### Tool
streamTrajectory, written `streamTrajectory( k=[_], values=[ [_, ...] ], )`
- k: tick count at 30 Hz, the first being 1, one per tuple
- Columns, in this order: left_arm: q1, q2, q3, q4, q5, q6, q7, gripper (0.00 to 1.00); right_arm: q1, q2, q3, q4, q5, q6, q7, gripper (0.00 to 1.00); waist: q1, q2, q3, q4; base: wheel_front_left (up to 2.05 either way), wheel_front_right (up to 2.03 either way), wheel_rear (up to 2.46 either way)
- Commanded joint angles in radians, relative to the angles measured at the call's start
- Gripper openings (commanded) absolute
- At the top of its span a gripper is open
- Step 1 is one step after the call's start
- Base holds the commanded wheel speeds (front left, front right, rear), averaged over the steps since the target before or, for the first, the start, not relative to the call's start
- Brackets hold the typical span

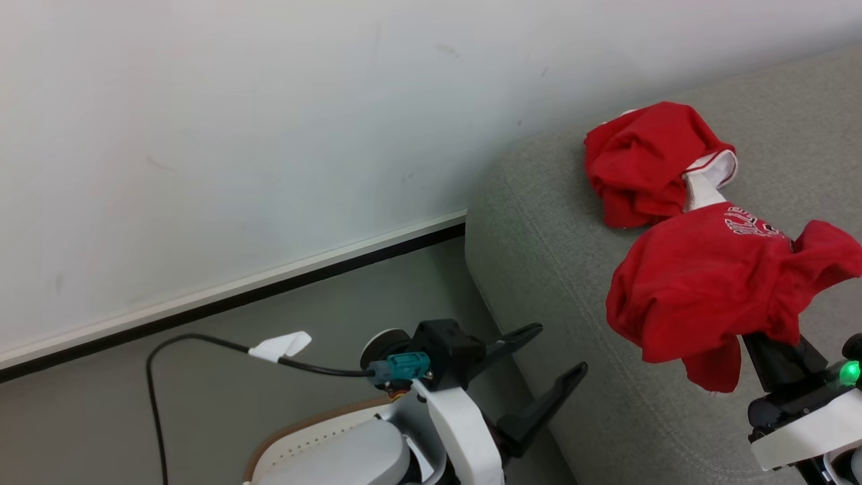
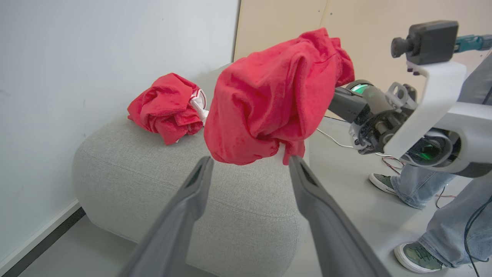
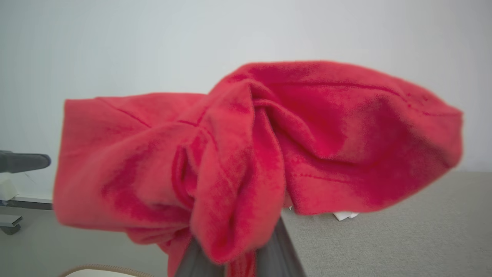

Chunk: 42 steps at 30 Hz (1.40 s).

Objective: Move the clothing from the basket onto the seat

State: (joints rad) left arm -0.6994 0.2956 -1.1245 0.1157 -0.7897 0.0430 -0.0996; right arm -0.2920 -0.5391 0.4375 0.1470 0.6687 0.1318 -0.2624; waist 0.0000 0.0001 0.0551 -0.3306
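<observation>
— Well, how do things stand at the sofa (image 1: 559, 222)?
— One red garment (image 1: 700, 283) hangs bunched over the sofa's front edge. It is clamped in the right gripper (image 1: 768, 350), whose fingers are pinched together inside the cloth. A second garment (image 1: 646, 162) lies crumpled on the sofa farther back, towards the wall (image 1: 202, 135), with a white trim band showing.
— Any writing?
— White arched lettering on the held garment's upper side, too folded and small to read.
— And the left gripper (image 1: 560, 349)?
— Empty, fingers spread wide apart, just off the sofa's rounded corner and pointing at it. The basket (image 1: 316, 441) sits on the floor beside the sofa, below that arm, its perforated white wall and brown rim at the head view's bottom edge.
— Anyone about?
— A person (image 2: 430, 184) in jeans and green shoes stands on the floor beside the sofa.
</observation>
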Motion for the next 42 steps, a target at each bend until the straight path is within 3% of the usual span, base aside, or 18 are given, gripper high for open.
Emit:
streamTrajectory(
  k=[1, 11, 23, 26, 37, 42],
  values=[
    [-0.011, 0.002, -0.004, 0.002, 0.012, -0.002, -0.005, 1.00, 0.022, 0.006, -0.012, -0.007, -0.010, -0.002, -0.003, 0.00, 0.0000, -0.0001, 0.014, -0.027, 0.00, 0.00, 0.00],
    [-0.028, 0.012, -0.011, -0.008, 0.021, 0.001, 0.008, 1.00, -0.012, 0.018, -0.035, -0.005, -0.001, -0.002, -0.003, 0.00, 0.0000, -0.0001, 0.057, -0.053, 0.00, 0.00, 0.00],
    [-0.100, 0.070, -0.014, -0.090, 0.071, 0.017, 0.065, 1.00, -0.148, 0.004, -0.168, 0.045, 0.043, -0.002, -0.003, 0.00, 0.0000, -0.0001, 0.240, 0.010, 0.00, 0.00, 0.00],
    [-0.123, 0.093, -0.012, -0.113, 0.080, 0.019, 0.082, 1.00, -0.198, -0.014, -0.211, 0.077, 0.073, -0.002, -0.003, 0.00, 0.0000, -0.0001, 0.303, 0.031, 0.00, 0.00, 0.00],
    [-0.195, 0.126, 0.004, -0.170, 0.116, 0.015, 0.099, 1.00, -0.359, -0.172, -0.307, 0.265, 0.167, -0.002, 0.029, 0.00, 0.0000, -0.0001, 0.467, 0.102, 0.00, 0.00, 0.00],
    [-0.215, 0.131, 0.010, -0.176, 0.126, 0.017, 0.101, 1.00, -0.412, -0.201, -0.343, 0.357, 0.187, -0.002, 0.085, 0.00, 0.0000, -0.0001, 0.519, 0.130, 0.00, 0.00, 0.00]
  ],
)
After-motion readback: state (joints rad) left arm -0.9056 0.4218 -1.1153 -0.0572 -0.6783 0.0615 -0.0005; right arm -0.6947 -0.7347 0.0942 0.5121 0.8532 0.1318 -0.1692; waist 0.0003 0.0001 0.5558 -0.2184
